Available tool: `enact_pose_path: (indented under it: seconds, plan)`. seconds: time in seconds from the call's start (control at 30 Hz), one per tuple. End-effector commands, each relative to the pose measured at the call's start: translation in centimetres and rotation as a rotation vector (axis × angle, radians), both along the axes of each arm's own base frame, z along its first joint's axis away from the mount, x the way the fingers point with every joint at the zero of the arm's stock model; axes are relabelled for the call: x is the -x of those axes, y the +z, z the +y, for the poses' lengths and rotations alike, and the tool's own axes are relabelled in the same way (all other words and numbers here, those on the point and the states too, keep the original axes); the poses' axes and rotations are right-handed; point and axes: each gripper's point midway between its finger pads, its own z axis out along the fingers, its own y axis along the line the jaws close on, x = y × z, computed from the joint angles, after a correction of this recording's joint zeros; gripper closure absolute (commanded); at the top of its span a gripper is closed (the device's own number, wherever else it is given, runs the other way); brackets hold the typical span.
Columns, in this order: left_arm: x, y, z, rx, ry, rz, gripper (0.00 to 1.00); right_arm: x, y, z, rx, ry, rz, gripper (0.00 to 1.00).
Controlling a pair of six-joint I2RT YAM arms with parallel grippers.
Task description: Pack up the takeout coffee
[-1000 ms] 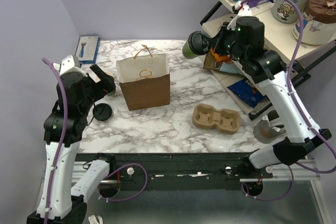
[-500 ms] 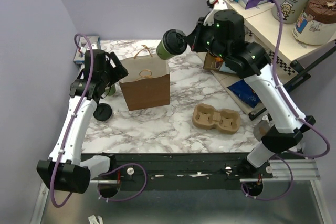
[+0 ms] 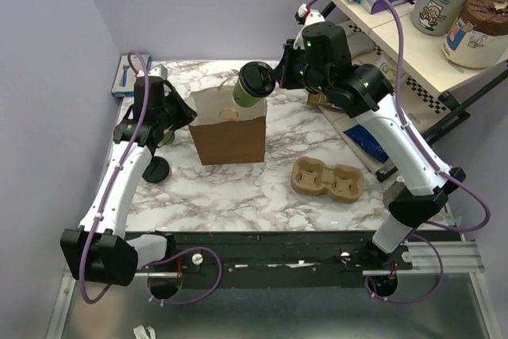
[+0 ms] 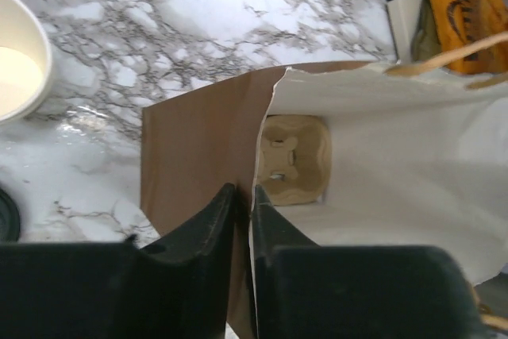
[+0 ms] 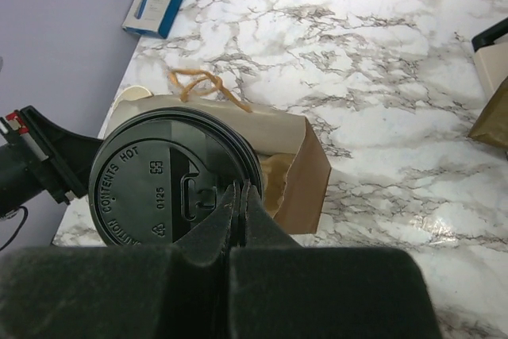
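Top external: my right claw [image 3: 273,78] grips the takeout coffee [image 3: 250,90], probably by the lid rim, tilted over the brown paper bag [image 3: 230,139]. My left claw [image 4: 244,193] pinches the bag's wall.

Seen from the right wrist, the takeout coffee [image 5: 171,184] shows only its black lid. The green body is hidden behind it, and the right gripper [image 5: 238,194] blocks the lid's five o'clock edge. From the left wrist, an open cream cup [image 4: 17,61] is cut off at nine o'clock and the paper bag [image 4: 381,164] at three. From above, the left arm [image 3: 127,168] covers most of that cup.
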Motion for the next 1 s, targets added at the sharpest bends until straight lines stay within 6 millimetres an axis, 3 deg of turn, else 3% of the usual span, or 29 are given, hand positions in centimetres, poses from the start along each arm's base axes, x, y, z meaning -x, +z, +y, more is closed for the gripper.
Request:
enact_pose_path:
  seconds: [0.0,0.47,0.67,0.77,0.97]
  plan:
    - [0.6,0.5,-2.2,0.065,-0.092,-0.03,0.9,0.2,-1.6,0.0,0.034,-0.021,0.047,0.99]
    - [3.8,0.2,-5.3,0.226,0.083,0.026,0.93,2.6,-5.5,1.0,0.123,-0.022,0.13,0.99]
    - [5.0,0.8,-6.5,0.278,0.056,-0.005,0.59,3.7,-8.0,2.2,0.153,0.002,0.162,0.99]
    - [5.2,1.3,-5.8,0.249,0.079,-0.019,0.48,3.7,-8.5,3.1,0.158,0.005,0.158,0.99]
    - [6.0,2.9,-4.5,0.195,0.089,-0.054,0.13,3.5,-8.7,4.9,0.162,0.057,0.109,0.99]
